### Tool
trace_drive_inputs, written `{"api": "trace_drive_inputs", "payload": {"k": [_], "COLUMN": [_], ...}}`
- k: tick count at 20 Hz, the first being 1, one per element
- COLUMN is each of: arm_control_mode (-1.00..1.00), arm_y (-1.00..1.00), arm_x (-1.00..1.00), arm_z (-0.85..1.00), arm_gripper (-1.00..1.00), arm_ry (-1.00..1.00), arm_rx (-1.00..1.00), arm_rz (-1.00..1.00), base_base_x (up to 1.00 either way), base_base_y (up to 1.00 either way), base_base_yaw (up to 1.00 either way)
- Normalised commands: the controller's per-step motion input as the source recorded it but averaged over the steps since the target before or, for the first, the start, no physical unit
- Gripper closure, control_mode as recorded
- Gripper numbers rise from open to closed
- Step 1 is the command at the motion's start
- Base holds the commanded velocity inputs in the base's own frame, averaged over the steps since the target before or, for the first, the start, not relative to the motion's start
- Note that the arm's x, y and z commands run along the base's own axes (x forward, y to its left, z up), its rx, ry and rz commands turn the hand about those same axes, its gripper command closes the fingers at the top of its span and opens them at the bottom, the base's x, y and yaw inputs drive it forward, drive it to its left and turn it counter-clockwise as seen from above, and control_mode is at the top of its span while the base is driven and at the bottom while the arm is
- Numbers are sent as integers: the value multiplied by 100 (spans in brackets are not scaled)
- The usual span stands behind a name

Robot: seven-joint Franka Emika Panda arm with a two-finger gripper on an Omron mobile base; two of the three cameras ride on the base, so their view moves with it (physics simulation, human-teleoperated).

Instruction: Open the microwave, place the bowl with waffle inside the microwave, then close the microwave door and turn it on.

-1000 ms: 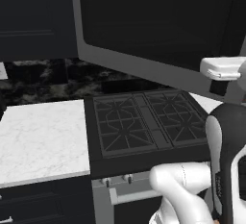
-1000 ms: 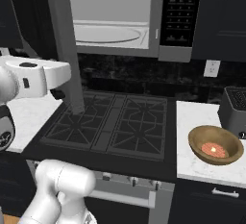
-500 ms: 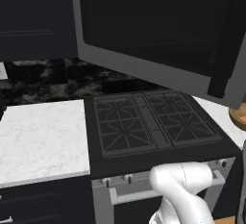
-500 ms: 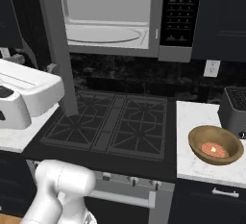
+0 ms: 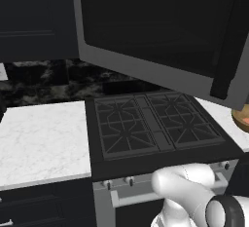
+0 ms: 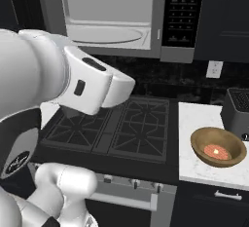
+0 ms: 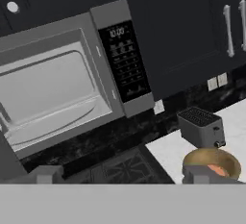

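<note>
So the door part looks done and we're at the grab-the-bowl step: nearest the camera in the hand view the gripper (image 7: 122, 174) has its fingers spread wide with nothing between them, and the bowl (image 6: 218, 147) with the waffle (image 6: 217, 151) in it sits untouched on the white counter (image 6: 194, 119) right of the stove (image 6: 114, 128), just in front of the toaster (image 6: 238, 110). Further back and up, the microwave door (image 5: 160, 31) is swung open and the microwave (image 6: 127, 14) cavity is bare, so I'd say next the arm needs to swing right and come down over the bowl rim before any lifting
</note>
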Motion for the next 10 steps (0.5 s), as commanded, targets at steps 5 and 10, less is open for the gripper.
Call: {"api": "trace_drive_inputs", "payload": {"k": [5,10], "arm_control_mode": [-100,-100], "arm_y": [-72,-53], "arm_x": [-2,47], "arm_z": [-100,-79], "arm_gripper": [-100,-100], "arm_ry": [5,0], "arm_rx": [24,47], "arm_rz": [20,10], "base_base_x": [0,0], "base_base_y": [0,0], "base_base_yaw": [0,0]}}
